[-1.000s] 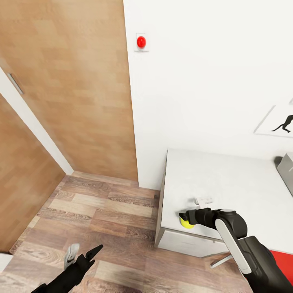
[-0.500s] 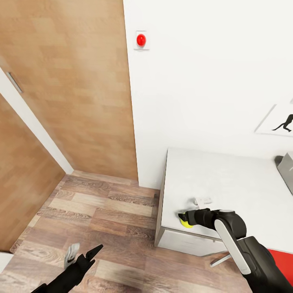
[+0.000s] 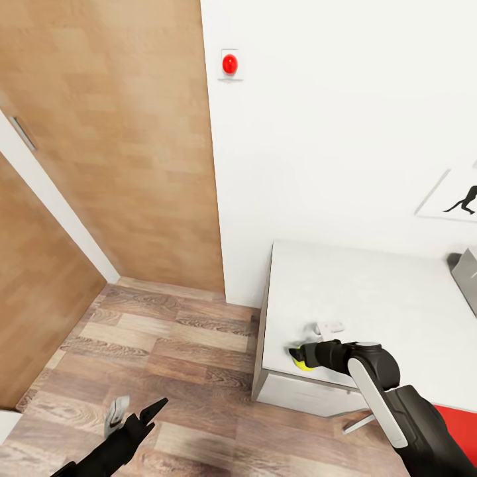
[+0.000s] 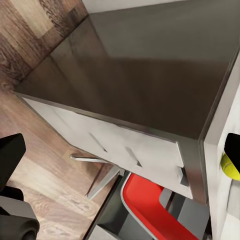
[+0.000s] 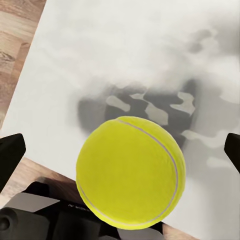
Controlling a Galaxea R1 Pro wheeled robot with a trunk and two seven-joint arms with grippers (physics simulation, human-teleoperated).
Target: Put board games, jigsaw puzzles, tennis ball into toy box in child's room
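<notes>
The tennis ball (image 3: pixel 303 364) is a yellow-green ball lying on the pale table (image 3: pixel 371 291) near its front left corner. My right gripper (image 3: pixel 296 351) is open and reaches over the ball. In the right wrist view the tennis ball (image 5: pixel 131 172) sits midway between the two black fingertips (image 5: pixel 10 152), which stand wide apart and do not touch it. My left gripper (image 3: pixel 137 409) hangs open over the wood floor, far left of the table, holding nothing. A grey corner of the toy box (image 3: pixel 468 270) shows at the table's right edge.
The small white shape just behind the ball is part of my right gripper. A red chair (image 3: pixel 458 424) stands by the table's front, and white drawers (image 4: pixel 125 150) sit below it. Wooden doors (image 3: pixel 132 146) and a red wall button (image 3: pixel 229 65) are to the left.
My right gripper has edged slightly further around the ball, toward the table's left edge. The ball and the left arm have barely moved.
</notes>
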